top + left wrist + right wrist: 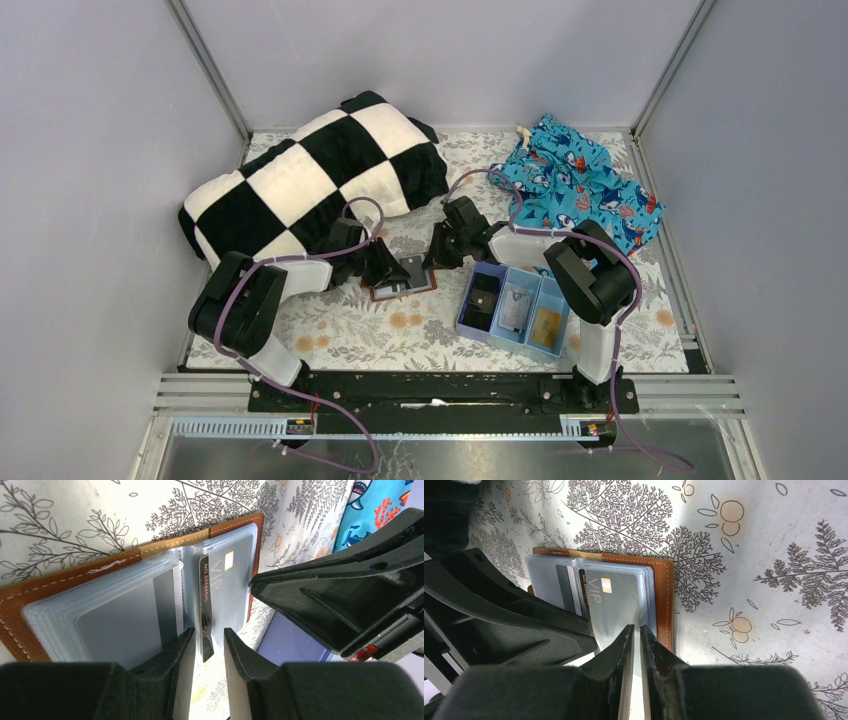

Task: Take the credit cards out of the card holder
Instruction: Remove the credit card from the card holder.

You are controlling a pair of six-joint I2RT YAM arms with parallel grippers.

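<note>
Card holder (408,280) lies open at centre of top view. Right gripper (636,628) is shut at holder's edge, beside grey VIP card (616,605). Left gripper (209,632) is narrowly parted astride sleeve (186,595). Risk: unpinned holder lifts with card, or card bends.

Card holder (75,575), brown leather, lies open on floral-print table (75,510); clear sleeves fanned out. Grey VIP card (230,587) w/ gold chip and black stripe along one edge sits in sleeve nearer right gripper (256,586). Striped corner pokes past sleeve edge. Left gripper (207,640): jaws apart, that corner btwn them. Right gripper tip at holder's edge, beside card. Blue shark-print cloth (380,505) in far corner.
</note>
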